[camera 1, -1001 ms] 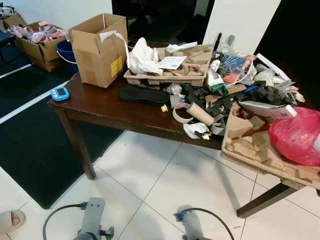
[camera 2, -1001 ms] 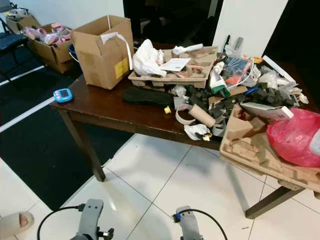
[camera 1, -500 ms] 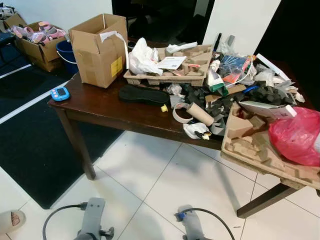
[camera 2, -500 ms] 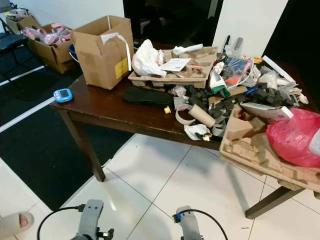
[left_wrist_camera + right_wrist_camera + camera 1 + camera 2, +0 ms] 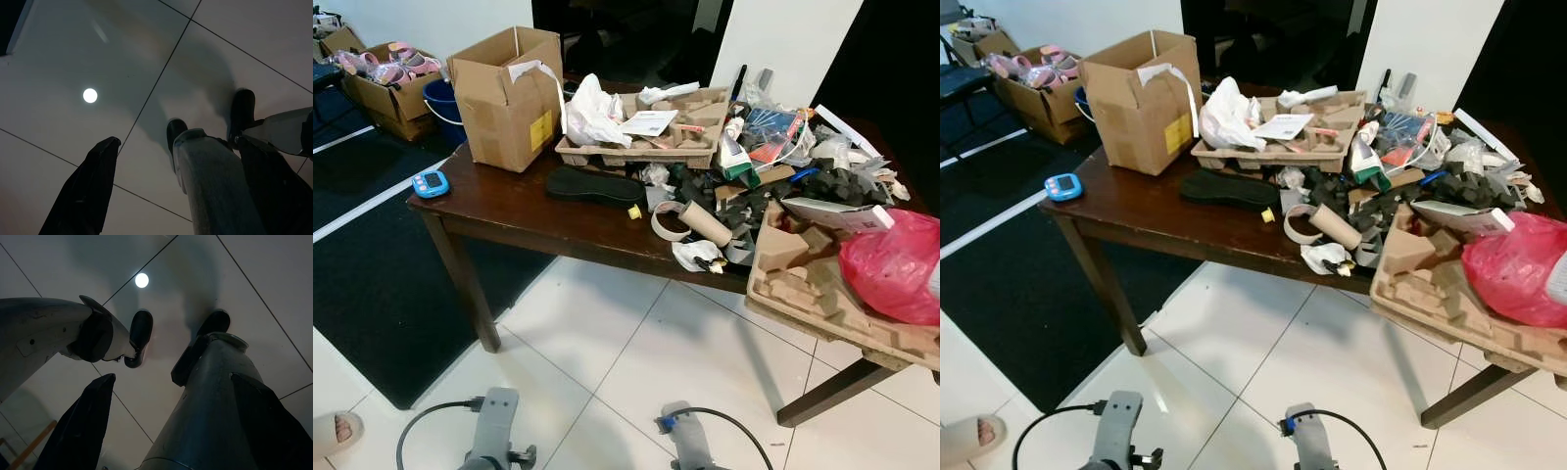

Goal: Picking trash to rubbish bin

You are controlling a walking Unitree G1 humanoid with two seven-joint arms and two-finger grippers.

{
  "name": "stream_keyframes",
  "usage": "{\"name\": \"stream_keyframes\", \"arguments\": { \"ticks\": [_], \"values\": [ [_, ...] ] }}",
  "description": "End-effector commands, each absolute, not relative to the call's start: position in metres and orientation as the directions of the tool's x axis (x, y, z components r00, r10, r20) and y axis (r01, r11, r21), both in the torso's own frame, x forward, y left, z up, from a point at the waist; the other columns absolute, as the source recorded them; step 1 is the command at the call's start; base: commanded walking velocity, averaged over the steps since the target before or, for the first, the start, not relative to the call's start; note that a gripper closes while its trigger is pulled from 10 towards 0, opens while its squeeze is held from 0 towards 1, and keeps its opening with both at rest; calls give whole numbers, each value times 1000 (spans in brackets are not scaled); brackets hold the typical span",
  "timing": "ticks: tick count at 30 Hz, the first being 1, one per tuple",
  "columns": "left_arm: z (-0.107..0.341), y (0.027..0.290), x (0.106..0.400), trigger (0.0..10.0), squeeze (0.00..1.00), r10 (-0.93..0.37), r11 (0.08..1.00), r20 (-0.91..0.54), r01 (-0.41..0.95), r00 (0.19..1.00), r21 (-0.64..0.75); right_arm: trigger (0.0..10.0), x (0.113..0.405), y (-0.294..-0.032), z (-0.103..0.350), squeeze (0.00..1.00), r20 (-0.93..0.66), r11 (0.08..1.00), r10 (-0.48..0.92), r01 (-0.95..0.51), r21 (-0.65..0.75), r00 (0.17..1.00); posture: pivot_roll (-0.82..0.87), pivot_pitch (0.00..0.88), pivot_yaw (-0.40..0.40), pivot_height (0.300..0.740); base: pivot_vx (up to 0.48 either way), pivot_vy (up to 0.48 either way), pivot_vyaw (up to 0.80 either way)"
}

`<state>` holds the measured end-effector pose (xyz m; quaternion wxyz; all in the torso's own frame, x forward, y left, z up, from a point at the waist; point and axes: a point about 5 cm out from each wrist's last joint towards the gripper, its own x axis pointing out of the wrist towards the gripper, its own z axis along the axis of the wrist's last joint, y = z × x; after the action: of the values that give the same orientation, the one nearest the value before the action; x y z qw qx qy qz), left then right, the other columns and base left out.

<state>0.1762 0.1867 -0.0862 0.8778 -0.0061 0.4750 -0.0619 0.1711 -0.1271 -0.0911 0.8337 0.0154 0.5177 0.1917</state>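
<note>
A cluttered room with a dark wooden surface on pale tile.

The floor (image 5: 636,352) is laid with large glossy white tiles with thin dark grout lines; to the left lies a black carpeted area (image 5: 372,284) crossed by a white stripe (image 5: 357,208). A dark brown wooden surface (image 5: 509,211) stands on slanted legs, spanning the tile and the carpet's edge. Behind it a white wall (image 5: 421,20) runs along the far left, a dark doorway (image 5: 626,34) opens at the back, and a white pillar (image 5: 783,39) rises beside a second dark opening on the right. In the wrist views, the tiles reflect a round ceiling light (image 5: 90,95).
</note>
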Motion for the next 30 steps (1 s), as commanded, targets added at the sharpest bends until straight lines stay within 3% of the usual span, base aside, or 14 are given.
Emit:
{"name": "stream_keyframes", "arguments": {
  "ticks": [1, 30],
  "values": [
    [-88, 190, 172, 10000, 0, -110, 993, -845, 100, 524, -67, 10000, 158, -129, -97, 0, -880, 932, 324, -277, 234, 346, 109, 69, -42, 740, 0, 0, 0],
    [-88, 190, 173, 10000, 0, -107, 993, -843, 91, 527, -69, 10000, 160, -131, -96, 0, -881, 932, 322, -278, 231, 348, 115, 64, -49, 740, 0, 0, 0]
  ]
}}
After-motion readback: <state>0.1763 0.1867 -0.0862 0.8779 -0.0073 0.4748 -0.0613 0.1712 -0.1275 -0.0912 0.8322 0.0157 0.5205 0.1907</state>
